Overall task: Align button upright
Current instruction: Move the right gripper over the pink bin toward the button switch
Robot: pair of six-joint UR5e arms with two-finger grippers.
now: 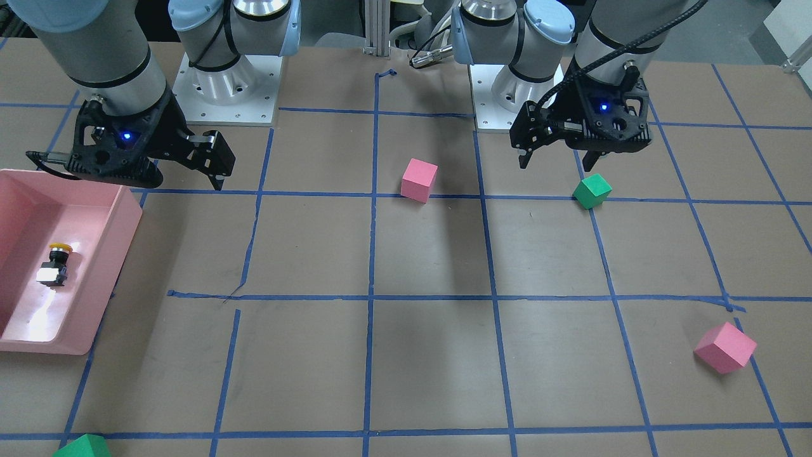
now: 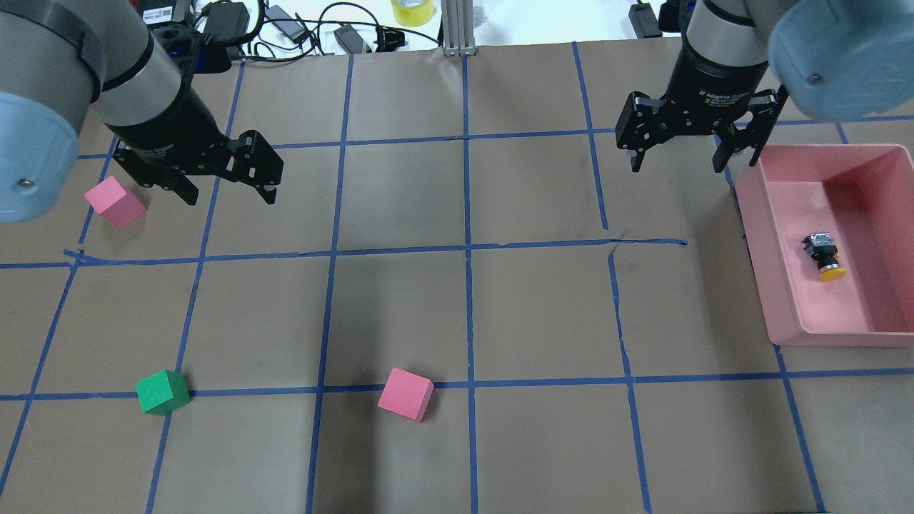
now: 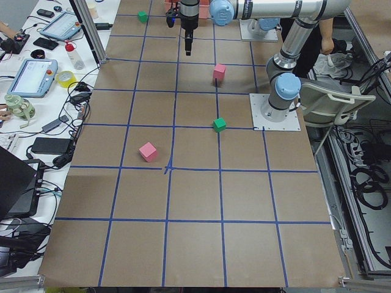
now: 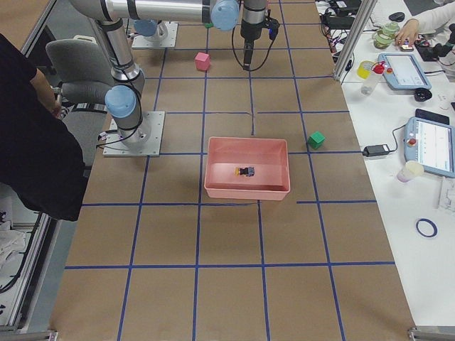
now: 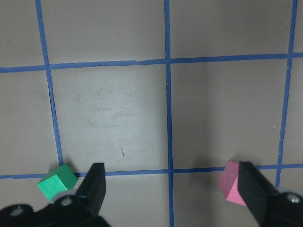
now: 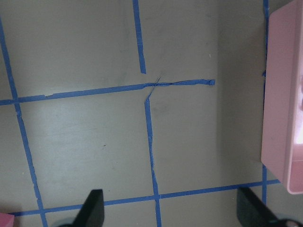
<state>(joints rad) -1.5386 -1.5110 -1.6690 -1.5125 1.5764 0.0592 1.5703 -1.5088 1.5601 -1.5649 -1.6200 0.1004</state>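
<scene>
The button [image 2: 823,255], with its yellow cap, black body and grey base, lies on its side in a pink tray [image 2: 758,250] at the table's right end. It also shows in the front view [image 1: 56,263] and the right side view [image 4: 245,171]. My right gripper [image 2: 676,168] is open and empty. It hovers above the table just left of the tray's far corner, apart from the button, and shows in the front view [image 1: 187,178] too. My left gripper [image 2: 232,196] is open and empty over the far left of the table. It also shows in the front view [image 1: 556,164].
A pink cube [image 2: 114,202] sits just left of my left gripper. A green cube [image 2: 163,392] and another pink cube [image 2: 405,394] lie near the robot's side. A further green cube [image 1: 82,446] sits at the far edge. The tray wall [image 6: 284,94] borders the right wrist view.
</scene>
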